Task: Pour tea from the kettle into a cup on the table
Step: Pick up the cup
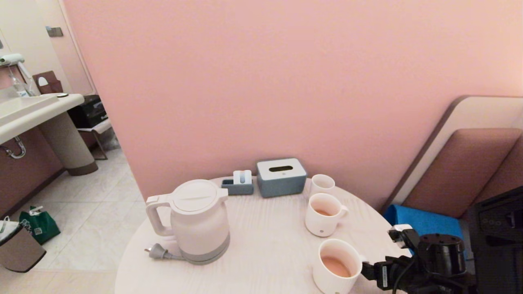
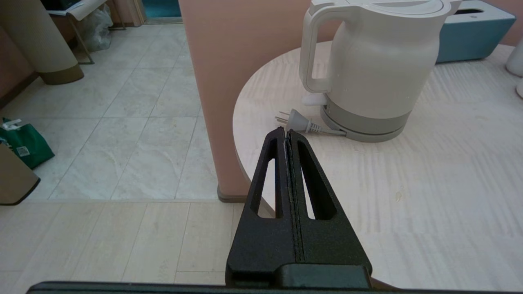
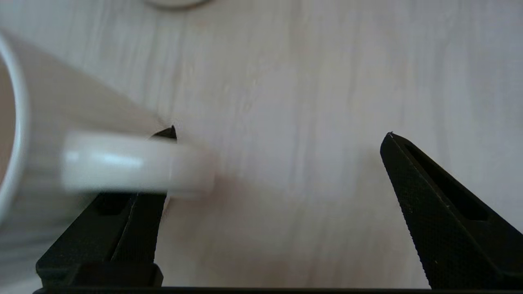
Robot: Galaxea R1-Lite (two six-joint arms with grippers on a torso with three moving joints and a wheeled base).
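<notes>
My right claw (image 3: 278, 134) spread wide, gripping nothing, beside handle of near-right cup (image 1: 337, 265), tea (image 1: 336, 266) inside. Left claw (image 2: 286, 132) clenched, empty, near desk (image 1: 265, 245) edge. Kettle (image 1: 200, 220) upright, left side. Judged: cup grasping step; next, right claw must close on cup handle.

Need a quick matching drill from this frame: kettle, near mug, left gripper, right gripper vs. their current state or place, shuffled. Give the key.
Column 1:
1. kettle
2. near mug
3. left gripper
4. right gripper

Column 2:
A. open, one finger under the mug's handle
B. shut, at the table edge short of the plug
C. upright on the table, lid closed, unheld
D. holds reddish-brown tea, by the table's front right edge

Pairs: 1-C, 2-D, 3-B, 4-A
</notes>
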